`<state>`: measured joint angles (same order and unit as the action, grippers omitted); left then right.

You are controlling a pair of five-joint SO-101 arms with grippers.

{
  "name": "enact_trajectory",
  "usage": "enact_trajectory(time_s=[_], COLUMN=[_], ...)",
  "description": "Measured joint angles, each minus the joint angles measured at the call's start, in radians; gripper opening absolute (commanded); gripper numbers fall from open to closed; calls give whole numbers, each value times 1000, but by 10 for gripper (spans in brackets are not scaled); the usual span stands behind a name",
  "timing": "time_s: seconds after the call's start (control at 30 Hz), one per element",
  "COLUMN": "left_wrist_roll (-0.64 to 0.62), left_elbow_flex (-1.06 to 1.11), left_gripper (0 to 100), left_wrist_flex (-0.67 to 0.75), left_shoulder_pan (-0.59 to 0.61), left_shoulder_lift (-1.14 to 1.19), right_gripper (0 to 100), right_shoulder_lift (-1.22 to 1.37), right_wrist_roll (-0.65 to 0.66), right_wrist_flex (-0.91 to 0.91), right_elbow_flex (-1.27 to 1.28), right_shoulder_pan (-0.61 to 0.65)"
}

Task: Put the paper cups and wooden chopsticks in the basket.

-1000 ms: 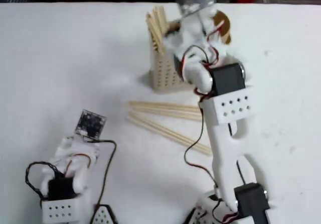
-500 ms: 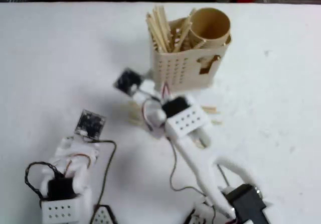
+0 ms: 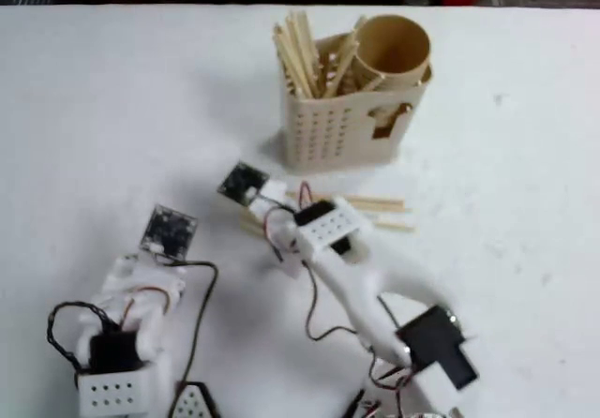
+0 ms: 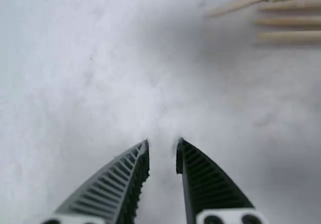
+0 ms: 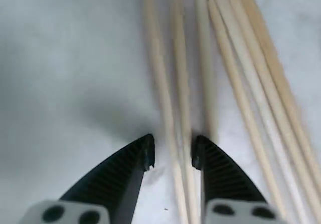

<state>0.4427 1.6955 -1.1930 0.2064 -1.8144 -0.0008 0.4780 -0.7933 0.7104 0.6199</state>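
right fingers lowered astride pale wooden chopsticks, perhaps touching

You can read no text, number or label here; the brown mark on the cream perforated plastic basket is illegible.

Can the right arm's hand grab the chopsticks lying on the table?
Probably yes. The right hand is open right over the chopsticks, with two sticks in its gap, and nothing looks to be in the way.
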Motion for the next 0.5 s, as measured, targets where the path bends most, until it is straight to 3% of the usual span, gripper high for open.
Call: enact_trajectory(time_s=[0.13,0.3,0.5], left_wrist_roll=[0,0,0], left_elbow_flex=[0,0,0], left_gripper=[108,108,107], left_wrist_flex=[0,0,0], left_shoulder_pan=[0,0,0], left_shoulder_lift=[0,0,0], right_gripper=[112,20,17], right_shoulder_lift=[41,52,55], right_wrist_roll=[2,2,0], right_wrist_flex=[-2,-2,5], right_elbow_flex=[-31,-43,-49], right_shoulder_pan=[-2,-21,-26])
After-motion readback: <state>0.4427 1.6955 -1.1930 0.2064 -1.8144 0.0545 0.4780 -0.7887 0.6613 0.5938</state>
